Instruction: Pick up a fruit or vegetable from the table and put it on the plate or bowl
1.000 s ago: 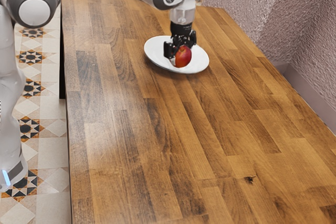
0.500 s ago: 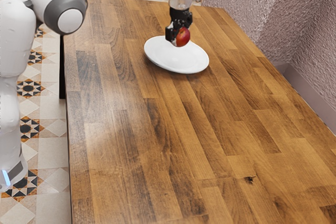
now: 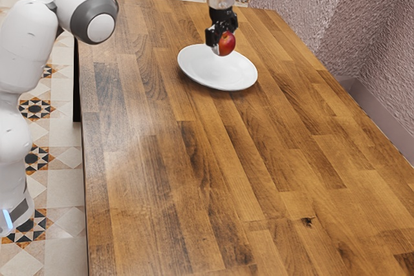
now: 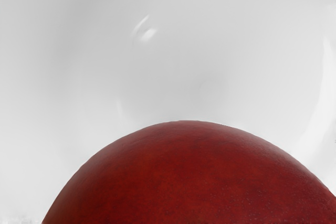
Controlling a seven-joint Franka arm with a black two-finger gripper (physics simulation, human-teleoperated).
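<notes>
The arm (image 3: pixel 32 37) is clad in glossy white rounded shells. Its joints carry round dark grey caps (image 3: pixel 98 24) with paler centres. A silvery collar (image 3: pixel 222 3) leads to the black fingers (image 3: pixel 211 37). A small blue light (image 3: pixel 8 216) glows on the base (image 3: pixel 13 185).

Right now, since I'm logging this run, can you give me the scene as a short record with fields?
wooden table: brown planks
white plate: lies on the wooden table, near its far end
red fruit: held over the white plate, apparently lifted clear of it
end effector: shut on the red fruit
</notes>
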